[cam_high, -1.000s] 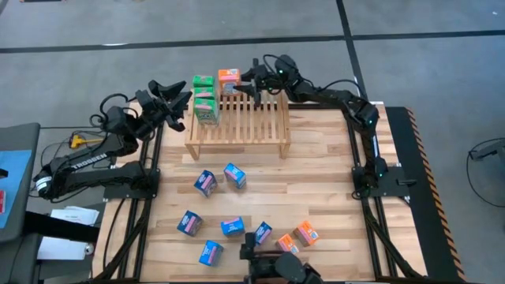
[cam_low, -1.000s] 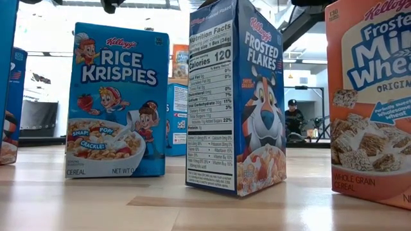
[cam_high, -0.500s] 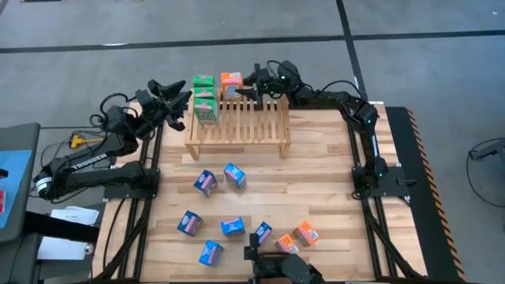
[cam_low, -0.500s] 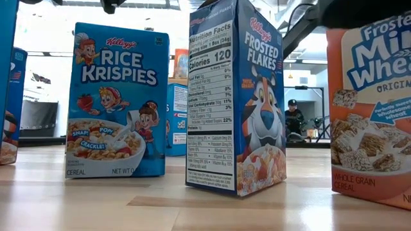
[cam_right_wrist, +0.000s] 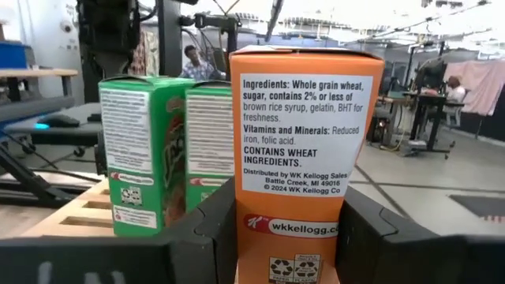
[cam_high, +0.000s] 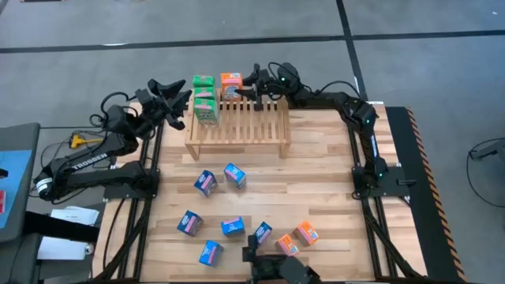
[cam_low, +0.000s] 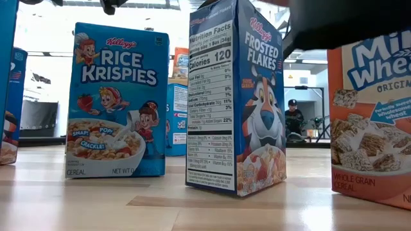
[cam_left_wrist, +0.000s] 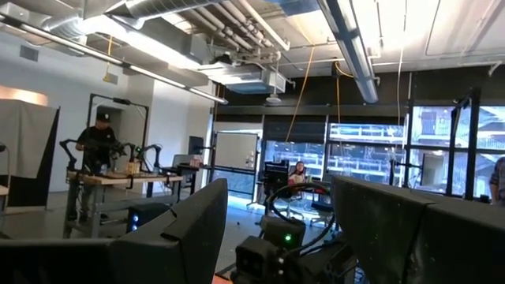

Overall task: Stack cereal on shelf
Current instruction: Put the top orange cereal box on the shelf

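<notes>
The light-wood shelf stands at the table's far middle. Three green cereal boxes stand upright in a row on the left end of its slats. They also show in the right wrist view. My right gripper is at the shelf's far edge, shut on an orange cereal box just right of the green ones. My left gripper hangs open and empty just left of the shelf; its wrist view looks into the room. My right gripper pinches the orange box between its two fingers, which lie on the two wide faces flanking the ingredients panel. The fingers come level from the table's right side. The box stands upright; its bottom lies below the picture, so whether it rests on the slats cannot be told.
Several blue boxes and two orange ones lie loose on the table's near half. The low view shows a Rice Krispies box, a Frosted Flakes box and an orange Mini-Wheats box. A dark blurred shape covers its top right.
My right gripper has lowered the orange box a little, keeping it upright. In the low view a dark blurred shape has spread across the top right.
</notes>
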